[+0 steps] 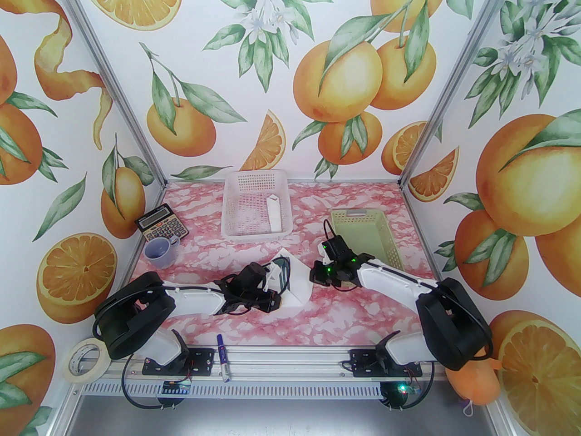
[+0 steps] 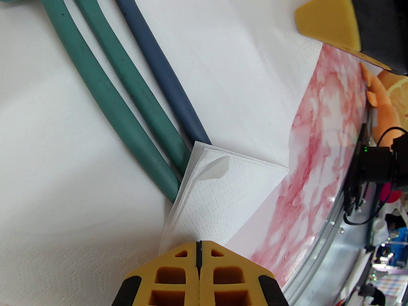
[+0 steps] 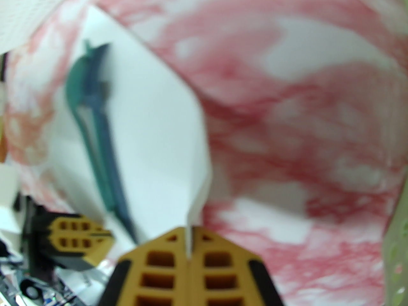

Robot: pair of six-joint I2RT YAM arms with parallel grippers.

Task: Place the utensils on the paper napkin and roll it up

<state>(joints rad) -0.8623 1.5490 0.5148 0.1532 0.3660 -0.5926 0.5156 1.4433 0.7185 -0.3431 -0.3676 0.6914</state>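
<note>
The white paper napkin (image 1: 297, 289) lies mid-table, its right side lifted. On it rest the utensils (image 1: 282, 270): two teal handles and a dark blue one side by side (image 2: 127, 100). A folded napkin corner (image 2: 223, 196) covers their ends. My left gripper (image 2: 199, 250) is shut, pressing down on that folded corner at the napkin's near-left side. My right gripper (image 3: 189, 237) is shut on the napkin's right edge (image 3: 197, 183), which stands up between its fingers; in the top view it sits at the napkin's right (image 1: 314, 276). The right wrist view is blurred but shows the utensils (image 3: 95, 132).
A white mesh basket (image 1: 236, 225) holding a white piece stands at the back. A pale green basket (image 1: 381, 225) is behind the right arm. A calculator (image 1: 161, 230) and a blue cup (image 1: 161, 249) sit far left. A blue-capped marker (image 1: 224, 357) and a tape roll (image 1: 84, 359) lie on the near rail.
</note>
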